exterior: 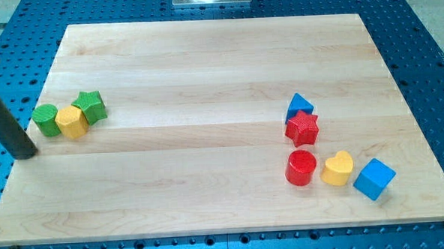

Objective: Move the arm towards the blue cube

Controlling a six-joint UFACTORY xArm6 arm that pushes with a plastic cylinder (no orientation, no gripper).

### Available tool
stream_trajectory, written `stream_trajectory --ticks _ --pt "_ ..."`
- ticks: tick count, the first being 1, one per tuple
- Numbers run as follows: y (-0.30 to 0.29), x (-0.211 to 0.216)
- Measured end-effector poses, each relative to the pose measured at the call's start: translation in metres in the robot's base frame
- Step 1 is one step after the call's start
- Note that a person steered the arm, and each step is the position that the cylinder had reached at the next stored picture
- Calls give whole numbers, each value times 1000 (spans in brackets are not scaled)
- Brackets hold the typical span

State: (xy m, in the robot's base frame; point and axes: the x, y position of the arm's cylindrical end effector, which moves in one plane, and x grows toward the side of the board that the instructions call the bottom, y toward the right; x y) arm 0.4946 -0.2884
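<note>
Blue cube: we find it near the board's lower right corner, turned at an angle so one corner faces the view's bottom; we take it as our landmark.
Yellow heart: just to the view's left of the blue cube, close enough that we cannot tell whether they touch.
Red cylinder: further to the view's left of the cube, beside the heart, standing upright.
Red star: up and to the view's left of the cube, above the cylinder.
Blue triangular block: further up from the cube, touching the red star's upper edge (only its top shows clearly).
Wooden board: pale planks carrying all the blocks; the cube sits near its right edge.
Yellow block: well apart from the cube, far across at the view's left; its shape is a hexagonal prism.
Green cylinder: further still from the cube, pressed to the yellow block's left side.
Green star: on that yellow block's upper right, touching it.
My tip: our rod ends at the board's left edge, the whole board's width away from the cube, just down and left of the green cylinder; it touches no block, and holds nothing.
Blue perforated table: surrounds the board beyond the cube.
</note>
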Motion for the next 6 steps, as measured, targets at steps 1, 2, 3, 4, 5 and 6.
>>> stream_trajectory --ticks 1,2,3,4,5,6 --pt "64 0" --pt "156 -17" --pt "260 -54" --pt "338 -84" --pt "419 -110" --pt "483 -111"
